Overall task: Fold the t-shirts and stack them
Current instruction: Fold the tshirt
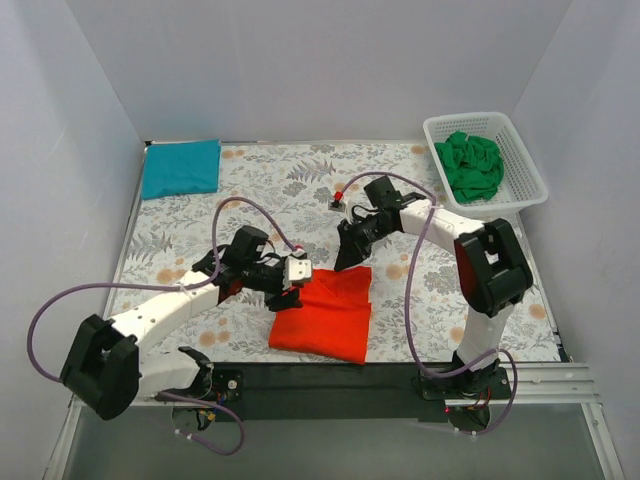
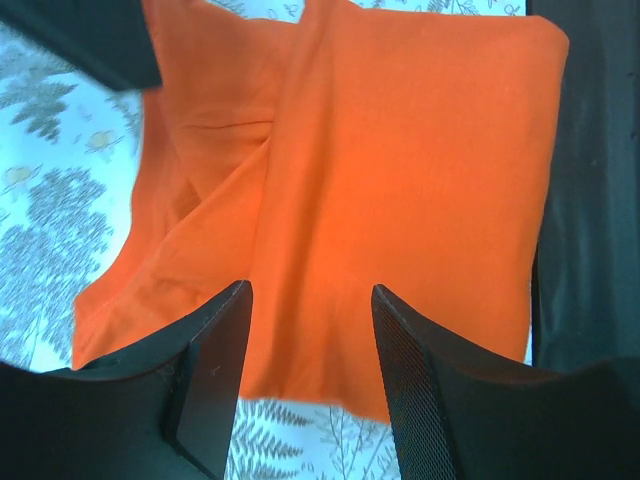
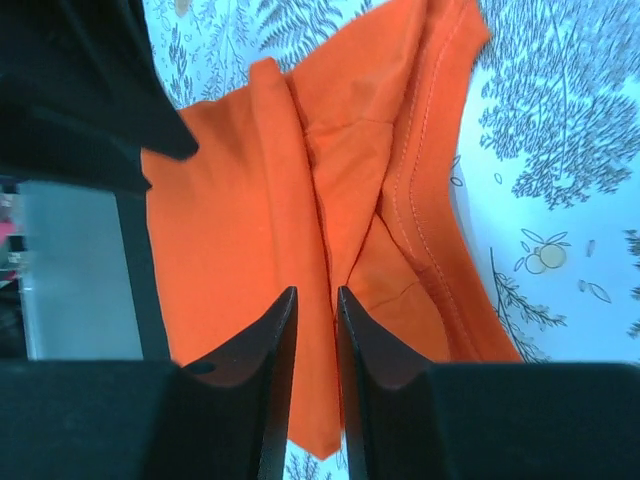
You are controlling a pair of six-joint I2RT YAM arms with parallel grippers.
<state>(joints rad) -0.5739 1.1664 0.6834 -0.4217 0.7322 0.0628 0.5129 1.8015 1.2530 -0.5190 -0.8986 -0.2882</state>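
Observation:
An orange-red t-shirt (image 1: 325,315) lies folded near the table's front edge, its far end bunched. My left gripper (image 1: 292,281) is open at the shirt's left edge. In the left wrist view its fingers (image 2: 215,345) straddle the cloth (image 2: 400,170) from above with nothing held between them. My right gripper (image 1: 349,256) is at the shirt's far edge. In the right wrist view it (image 3: 315,300) is nearly shut above the orange cloth (image 3: 230,200), with nothing held. A folded teal t-shirt (image 1: 181,167) lies at the back left. A crumpled green t-shirt (image 1: 472,165) sits in a basket.
A white plastic basket (image 1: 527,160) stands at the back right corner. A small red-topped object (image 1: 339,194) is mounted on my right gripper. White walls close in the table on three sides. A black strip (image 1: 330,378) runs along the front edge.

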